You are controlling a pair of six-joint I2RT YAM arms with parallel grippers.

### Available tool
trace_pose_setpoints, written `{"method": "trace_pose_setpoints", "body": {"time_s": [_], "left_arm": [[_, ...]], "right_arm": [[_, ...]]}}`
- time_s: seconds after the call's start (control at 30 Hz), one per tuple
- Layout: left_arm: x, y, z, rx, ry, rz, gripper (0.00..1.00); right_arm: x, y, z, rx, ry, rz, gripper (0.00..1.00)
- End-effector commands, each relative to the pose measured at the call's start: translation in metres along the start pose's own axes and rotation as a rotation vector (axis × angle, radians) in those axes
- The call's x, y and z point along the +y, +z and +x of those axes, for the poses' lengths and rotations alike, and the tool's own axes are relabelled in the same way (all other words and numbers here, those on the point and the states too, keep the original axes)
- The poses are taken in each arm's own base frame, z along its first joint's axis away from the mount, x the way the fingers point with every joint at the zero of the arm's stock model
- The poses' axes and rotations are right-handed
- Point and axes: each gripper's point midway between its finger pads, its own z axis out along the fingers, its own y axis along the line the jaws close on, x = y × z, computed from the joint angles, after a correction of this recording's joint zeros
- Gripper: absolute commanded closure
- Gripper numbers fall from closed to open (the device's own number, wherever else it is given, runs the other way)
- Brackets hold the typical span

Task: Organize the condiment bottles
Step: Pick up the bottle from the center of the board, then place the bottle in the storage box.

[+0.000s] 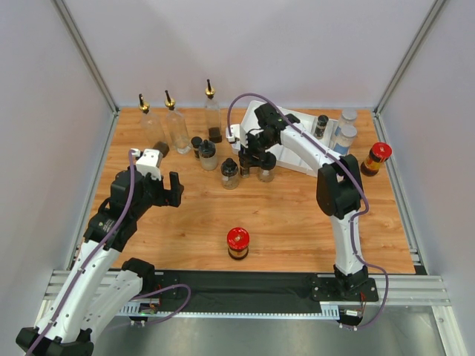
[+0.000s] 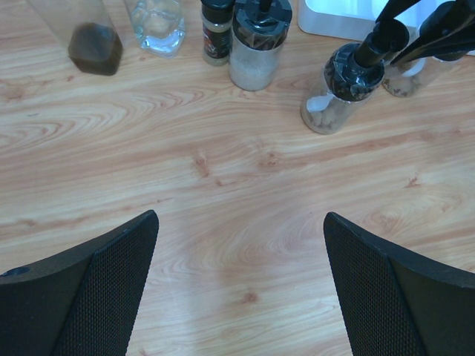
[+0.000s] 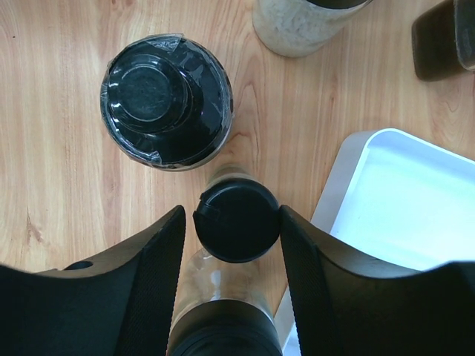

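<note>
Three tall clear pourer bottles (image 1: pixel 176 124) stand in a row at the back left. Small black-capped jars (image 1: pixel 208 156) cluster in front of them. My right gripper (image 1: pixel 256 167) is lowered over one small black-capped jar (image 3: pixel 237 221). Its jaws stand on either side of the cap, the right one touching and the left one a sliver off. A wider jar with a plastic-wrapped black cap (image 3: pixel 165 100) stands just beyond. My left gripper (image 2: pixel 241 222) is open and empty over bare wood at the left. One red-lidded jar (image 1: pixel 238 242) stands at the near middle, another (image 1: pixel 377 158) at the right.
A white divided tray (image 1: pixel 300 152) lies at the back right and holds a dark jar (image 1: pixel 321 126) and two silver-lidded shakers (image 1: pixel 344 137). Its corner (image 3: pixel 349 170) is right beside my right gripper. White walls enclose the table.
</note>
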Motion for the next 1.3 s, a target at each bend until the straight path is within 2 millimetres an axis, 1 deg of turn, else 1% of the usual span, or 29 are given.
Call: {"method": "trace_pose_setpoints", "body": {"time_s": [0.0,0.03,0.1,0.2,0.23,0.3,0.33,0.37,0.4,0.47,0.5,0.57,0.6,0.8,0.83,0.9,0.93,1.07,1.1,1.17,1.2,1.27], "left_arm": [[0.000,0.000,0.000,-0.006,0.005,0.008,0.00],[-0.001,0.000,0.000,-0.006,0.004,0.009,0.00],[-0.001,0.000,0.000,-0.005,0.003,0.010,0.00],[-0.001,0.000,0.000,-0.007,0.004,0.009,0.00],[-0.001,0.000,0.000,-0.006,0.004,0.009,0.00],[-0.001,0.000,0.000,-0.007,0.004,0.009,0.00],[0.000,-0.001,0.000,-0.009,0.003,0.008,0.00],[-0.001,-0.001,0.000,-0.007,0.002,0.009,0.00],[0.000,0.000,0.000,-0.007,0.002,0.008,0.00],[0.000,-0.001,-0.001,-0.009,0.002,0.008,0.00],[0.000,-0.001,0.000,-0.007,0.002,0.008,0.00],[-0.001,-0.001,-0.001,-0.012,0.002,0.010,0.00],[-0.001,-0.001,-0.001,-0.010,0.001,0.009,0.00],[-0.001,-0.001,-0.001,-0.012,0.000,0.010,0.00],[-0.001,-0.001,-0.001,-0.010,0.000,0.011,0.00],[-0.001,-0.001,-0.001,-0.010,0.001,0.012,0.00],[-0.002,-0.001,-0.001,-0.011,-0.001,0.013,0.00],[-0.001,-0.001,-0.002,-0.013,0.000,0.013,0.00],[-0.001,-0.001,-0.001,-0.010,0.000,0.013,0.00],[-0.002,-0.001,-0.001,-0.012,0.001,0.016,0.00],[-0.002,-0.001,-0.001,-0.010,-0.001,0.014,0.00],[-0.002,0.000,0.000,-0.008,0.001,0.015,0.00]], "right_arm": [[-0.005,0.001,-0.012,-0.031,-0.034,0.001,0.47],[-0.005,0.000,-0.013,-0.034,-0.034,0.004,0.51],[-0.006,-0.002,-0.014,-0.035,-0.037,0.008,0.55],[-0.006,-0.004,-0.016,-0.036,-0.042,0.015,0.67],[-0.006,-0.004,-0.016,-0.039,-0.044,0.016,0.70],[-0.007,-0.012,-0.023,-0.051,-0.046,0.036,0.74],[-0.008,-0.013,-0.023,-0.055,-0.048,0.047,0.75],[-0.009,-0.020,-0.031,-0.067,-0.057,0.064,0.77],[-0.010,-0.024,-0.033,-0.072,-0.055,0.075,0.78],[-0.014,-0.032,-0.042,-0.087,-0.052,0.105,0.79],[-0.016,-0.040,-0.048,-0.097,-0.056,0.122,0.80],[-0.019,-0.047,-0.056,-0.113,-0.051,0.149,0.81],[-0.019,-0.054,-0.063,-0.123,-0.056,0.167,0.82],[-0.029,-0.081,-0.082,-0.152,-0.036,0.256,0.82],[-0.032,-0.090,-0.087,-0.161,-0.037,0.284,0.82],[-0.035,-0.101,-0.092,-0.175,-0.012,0.312,0.83],[-0.040,-0.112,-0.095,-0.188,-0.010,0.343,0.83],[-0.052,-0.143,-0.096,-0.212,0.046,0.417,0.83],[-0.058,-0.153,-0.088,-0.208,0.080,0.446,0.83],[-0.064,-0.167,-0.084,-0.210,0.105,0.487,0.83],[-0.070,-0.176,-0.075,-0.207,0.130,0.514,0.83],[-0.076,-0.185,-0.060,-0.195,0.179,0.549,0.83]]}}
